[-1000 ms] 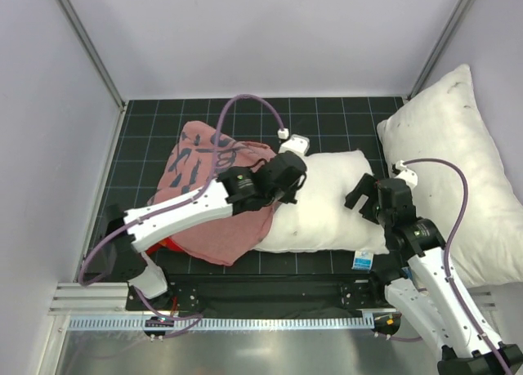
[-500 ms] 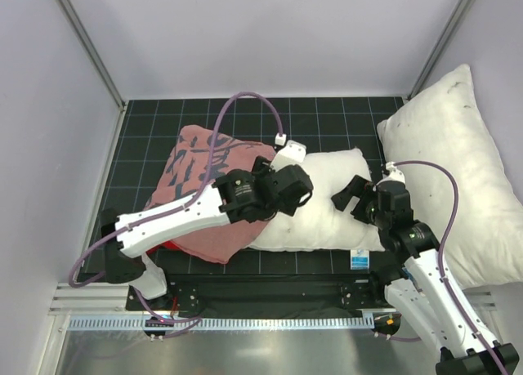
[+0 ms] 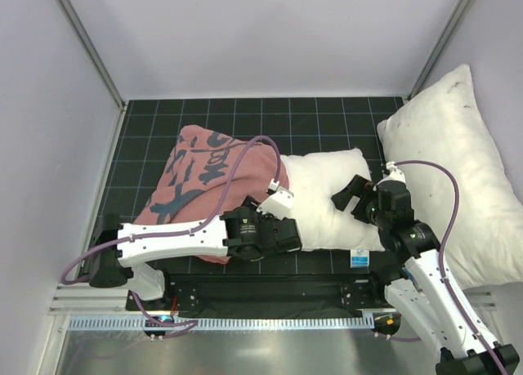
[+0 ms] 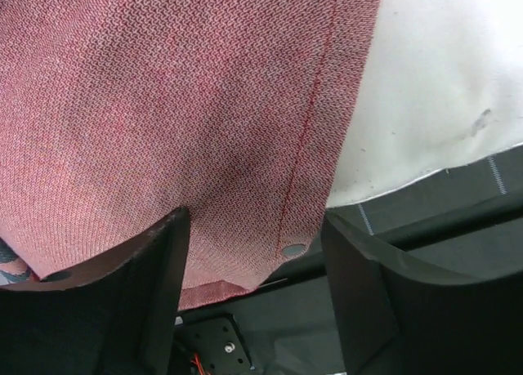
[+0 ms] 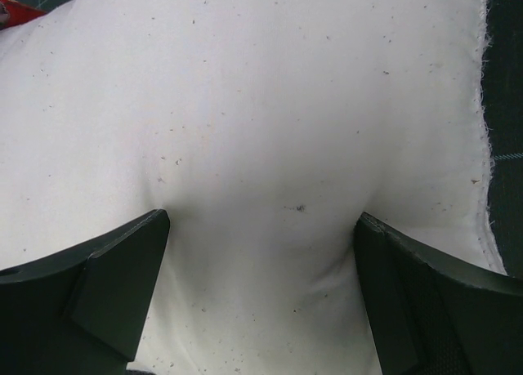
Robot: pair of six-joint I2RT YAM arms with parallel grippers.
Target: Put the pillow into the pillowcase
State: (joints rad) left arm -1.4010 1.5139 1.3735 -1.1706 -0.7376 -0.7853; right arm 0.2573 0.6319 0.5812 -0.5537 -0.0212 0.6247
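Observation:
The pillowcase (image 3: 204, 167) lies pink side up at the left of the mat, its open end drawn over the left end of the pillow (image 3: 327, 197). My left gripper (image 3: 286, 234) hangs at the case's near edge. In the left wrist view the pillowcase (image 4: 163, 105) and its stitched hem lie just beyond the left gripper (image 4: 255, 265), which is open and holds nothing; the pillow (image 4: 433, 81) shows beside the hem. My right gripper (image 3: 355, 197) is open and pressed into the pillow's right end. In the right wrist view the pillow (image 5: 270, 105) bulges between the right gripper's (image 5: 261, 265) fingers.
A larger white pillow (image 3: 466, 162) leans at the right edge of the mat, close behind the right arm. A small blue and white tag (image 3: 362, 261) lies by the pillow's near right corner. A metal rail (image 3: 245, 322) runs along the near edge.
The left gripper has opened, let go of the pillowcase and drawn back toward the near edge. The right gripper shifted a little left onto the pillow, then stayed.

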